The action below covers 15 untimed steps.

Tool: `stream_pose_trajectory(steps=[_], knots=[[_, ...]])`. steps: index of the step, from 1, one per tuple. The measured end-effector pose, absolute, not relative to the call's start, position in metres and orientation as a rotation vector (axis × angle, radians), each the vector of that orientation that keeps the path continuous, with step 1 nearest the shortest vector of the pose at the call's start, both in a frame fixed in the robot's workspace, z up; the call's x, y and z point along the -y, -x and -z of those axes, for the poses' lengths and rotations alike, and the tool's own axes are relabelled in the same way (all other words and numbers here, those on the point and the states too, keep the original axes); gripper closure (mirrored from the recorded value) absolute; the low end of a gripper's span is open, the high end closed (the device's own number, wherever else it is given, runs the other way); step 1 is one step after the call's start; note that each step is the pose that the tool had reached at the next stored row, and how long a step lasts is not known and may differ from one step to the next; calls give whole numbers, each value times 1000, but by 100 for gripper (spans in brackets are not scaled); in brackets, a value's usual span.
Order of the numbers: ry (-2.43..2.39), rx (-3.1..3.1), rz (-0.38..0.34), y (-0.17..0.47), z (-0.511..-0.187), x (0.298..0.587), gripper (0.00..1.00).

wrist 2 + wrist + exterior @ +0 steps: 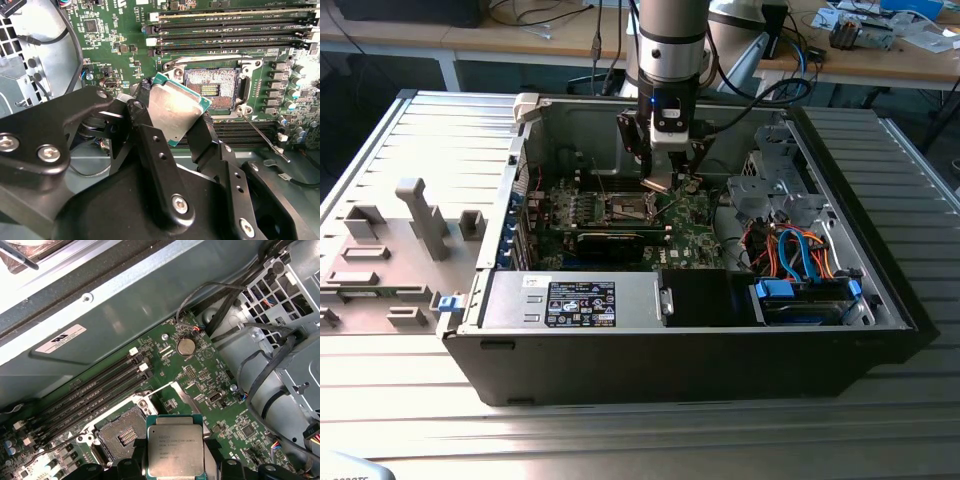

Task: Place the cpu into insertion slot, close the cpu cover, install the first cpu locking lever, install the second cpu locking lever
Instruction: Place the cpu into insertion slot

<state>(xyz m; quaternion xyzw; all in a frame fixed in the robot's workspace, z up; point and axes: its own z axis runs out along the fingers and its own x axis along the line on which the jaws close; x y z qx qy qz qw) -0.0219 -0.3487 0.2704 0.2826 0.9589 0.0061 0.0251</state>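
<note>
1. Second wrist view: the gripper point(170, 127) is seen clamped on the cpu point(175, 105). The chip is pinched at two opposite edges between the black fingers point(142, 125) and held tilted, with its green edge visible.
2. In the first wrist view the cpu point(175, 447) is shown with its silver face on, gripped at both sides.
3. The cpu is held off the board point(200, 370), just beside the slot point(210, 90) and not seated in it. One corner is seen over the slot's rim in the second wrist view.
4. The slot point(122, 435) is left uncovered, so its dark centre and pin field are bare inside a silver rim.
5. The cover point(186, 401) can be made out as a silver band at the slot's edge nearest the cpu. It appears to be raised clear of the dark centre.
6. A thin wire lever point(265, 137) is seen sticking out from one corner of the slot, away from the rim.
7. Long black memory sockets point(225, 25) are lined up just beyond the slot, and a coin cell point(186, 346) is set farther along the board.
8. In the exterior view the gripper point(665, 180) is seen inside the open case point(670, 360), above the middle of the board. Blue and orange cables point(800, 255) are bundled at the exterior view's right.
9. The case is set on a slatted desk point(420, 400), with grey fixtures point(420, 215) placed at the exterior view's left.
</note>
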Motion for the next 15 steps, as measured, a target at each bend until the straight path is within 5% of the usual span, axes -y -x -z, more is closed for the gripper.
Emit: stream_pose_trajectory(steps=[15], knots=[[-884, -2962, -18, 22, -270, 349, 46]])
